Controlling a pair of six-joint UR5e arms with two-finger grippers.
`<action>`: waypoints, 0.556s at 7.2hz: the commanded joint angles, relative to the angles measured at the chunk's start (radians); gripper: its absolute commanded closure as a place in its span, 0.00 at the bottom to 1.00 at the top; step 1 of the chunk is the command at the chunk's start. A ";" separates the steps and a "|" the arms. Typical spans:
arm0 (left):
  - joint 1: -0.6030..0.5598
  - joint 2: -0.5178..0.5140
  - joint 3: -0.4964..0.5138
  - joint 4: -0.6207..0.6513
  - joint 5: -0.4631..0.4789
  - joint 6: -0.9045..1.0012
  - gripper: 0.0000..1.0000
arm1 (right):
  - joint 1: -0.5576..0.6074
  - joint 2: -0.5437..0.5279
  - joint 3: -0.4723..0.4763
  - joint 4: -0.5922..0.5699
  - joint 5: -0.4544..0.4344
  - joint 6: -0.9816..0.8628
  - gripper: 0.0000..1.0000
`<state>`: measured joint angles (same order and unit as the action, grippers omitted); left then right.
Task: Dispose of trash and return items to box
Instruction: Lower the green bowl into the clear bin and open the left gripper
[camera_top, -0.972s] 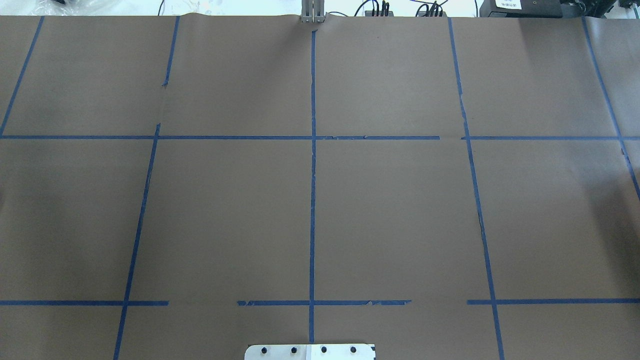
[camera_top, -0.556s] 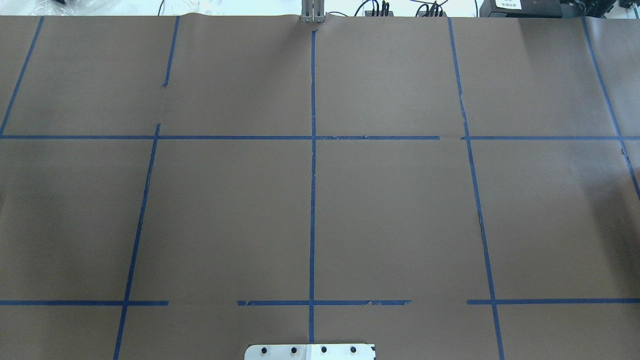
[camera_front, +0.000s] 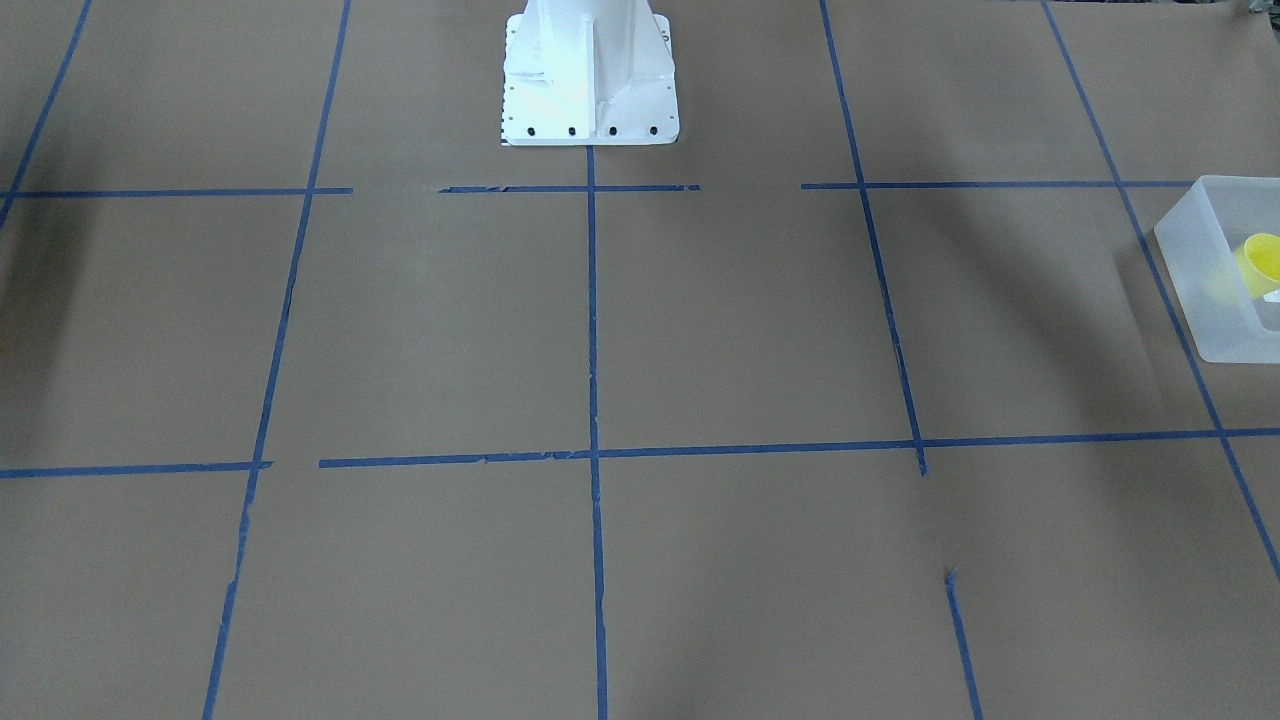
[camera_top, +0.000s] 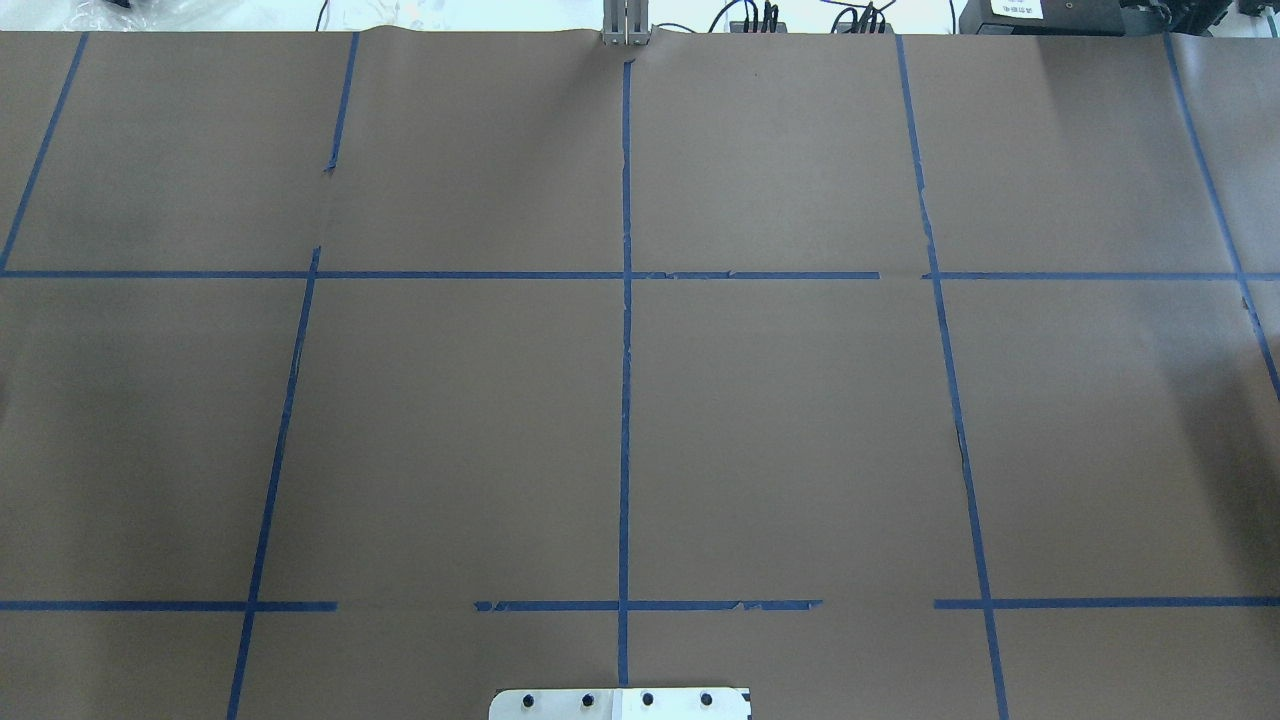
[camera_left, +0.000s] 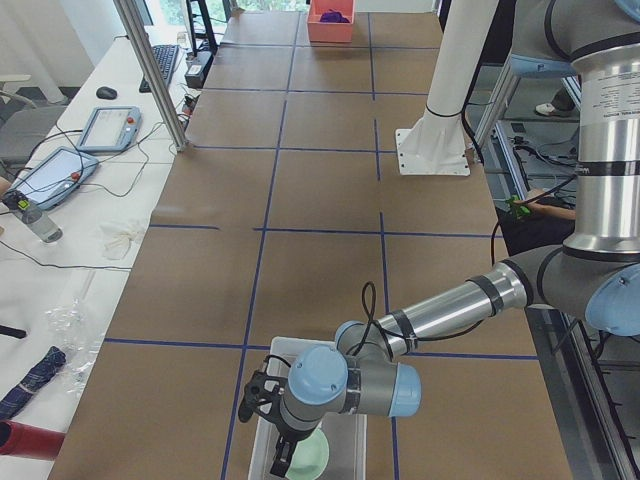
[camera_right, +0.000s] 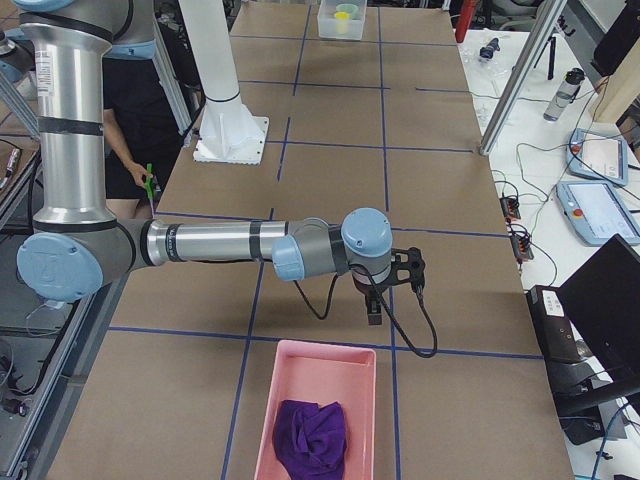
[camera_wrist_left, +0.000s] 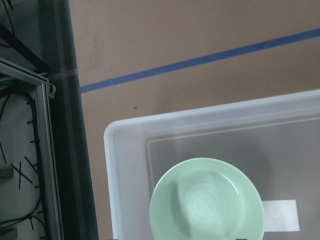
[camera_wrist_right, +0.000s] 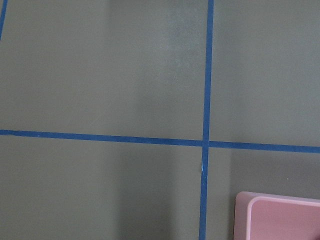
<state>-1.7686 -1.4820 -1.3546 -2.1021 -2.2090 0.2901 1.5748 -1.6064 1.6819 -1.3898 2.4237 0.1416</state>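
Frosted, translucent plastic forms the box (camera_wrist_left: 125, 150), a rectangular tub with rounded corners at the left end of the table (camera_top: 800, 400). A pale green plate (camera_wrist_left: 207, 200), round, glossy and shallow with a raised rim, sits inside it. The small yellow tapered cup (camera_front: 1262, 260) also lies inside, against one wall.

The left hand (camera_left: 278, 450) hangs directly over the box, above the plate. Its fingers are spread, not gripping the plate. The right hand (camera_right: 374, 312) hovers over bare brown paper just beside a pink tray (camera_right: 270, 420) that holds a crumpled purple cloth (camera_right: 312, 432). Its opening cannot be told.

Judged from this layout, the step in hand is the return of the plate to the box, at or near release. The next move calls for a straight vertical lift of the left hand, clear of the thin box walls, once the plate rests flat.

Matte brown paper covers the table, gridded with blue tape. A white metal pedestal (camera_front: 590, 70) stands at the robot's side.
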 joint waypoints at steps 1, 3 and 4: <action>0.000 0.002 -0.142 -0.009 -0.001 0.006 0.00 | 0.001 0.002 0.001 0.000 0.005 0.000 0.00; 0.012 -0.011 -0.143 -0.064 0.003 0.000 0.00 | 0.001 0.003 -0.001 0.000 0.005 0.000 0.00; 0.058 -0.020 -0.146 -0.006 0.003 -0.002 0.00 | 0.001 0.003 -0.002 0.000 0.003 -0.002 0.00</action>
<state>-1.7492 -1.4919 -1.4945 -2.1400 -2.2070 0.2916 1.5754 -1.6033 1.6814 -1.3898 2.4280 0.1408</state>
